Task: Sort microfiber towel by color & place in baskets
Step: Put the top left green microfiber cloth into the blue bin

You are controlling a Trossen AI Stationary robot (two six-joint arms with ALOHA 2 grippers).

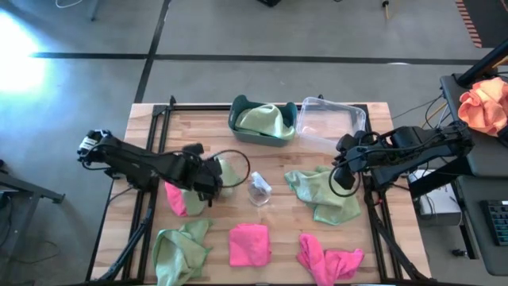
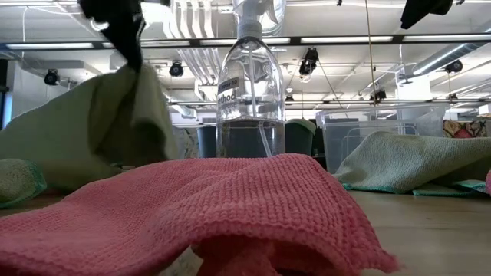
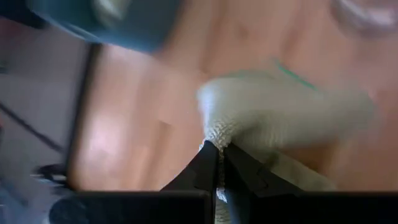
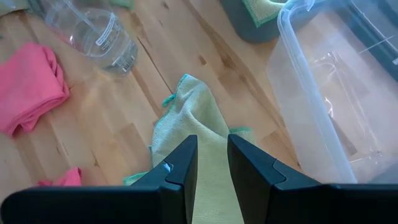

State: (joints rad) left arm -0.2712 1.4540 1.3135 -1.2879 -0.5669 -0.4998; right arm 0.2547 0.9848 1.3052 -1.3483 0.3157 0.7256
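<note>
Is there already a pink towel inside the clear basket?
No. In the high view the clear basket shows no pink towel inside, and the pink towels lie on the wooden table.

Four green towels (image 1: 325, 195), three pink (image 1: 248, 244)

Bright, even indoor light from ceiling strip lamps (image 2: 337, 38) seen in the low view. Strong white glare blows out the floor (image 1: 20, 48) at the high view's far left corner. Shadows on the table (image 1: 278, 214) are soft and faint. Left wrist view is heavily motion-blurred throughout, green towel (image 3: 280, 112) smeared. In the low view the near pink towel (image 2: 230, 207) is sharp, room behind slightly soft. Right wrist view mostly sharp.
</note>
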